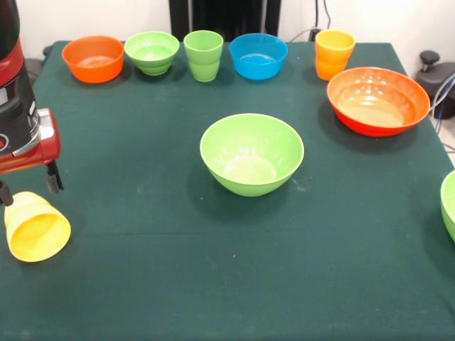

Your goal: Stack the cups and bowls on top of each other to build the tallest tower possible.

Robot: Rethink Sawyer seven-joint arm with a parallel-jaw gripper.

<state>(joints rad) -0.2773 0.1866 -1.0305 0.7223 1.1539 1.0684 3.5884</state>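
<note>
My gripper [28,188] hangs at the left edge, its two black fingers on either side of the narrow base of the yellow cup [37,229]. The cup is tilted with its mouth toward the camera. Along the far edge stand a small orange bowl [92,58], a small light green bowl [151,52], a light green cup [203,55], a small blue bowl [258,55] and an orange-yellow cup [334,53]. A large light green bowl [252,153] sits mid-table. A large orange-red bowl [378,99] is at the right. The purple bowl is out of view.
A second large light green bowl [449,204] is cut off by the right edge. The table wears a dark green cloth [213,270]. Cables and a black knob lie beyond the far right corner.
</note>
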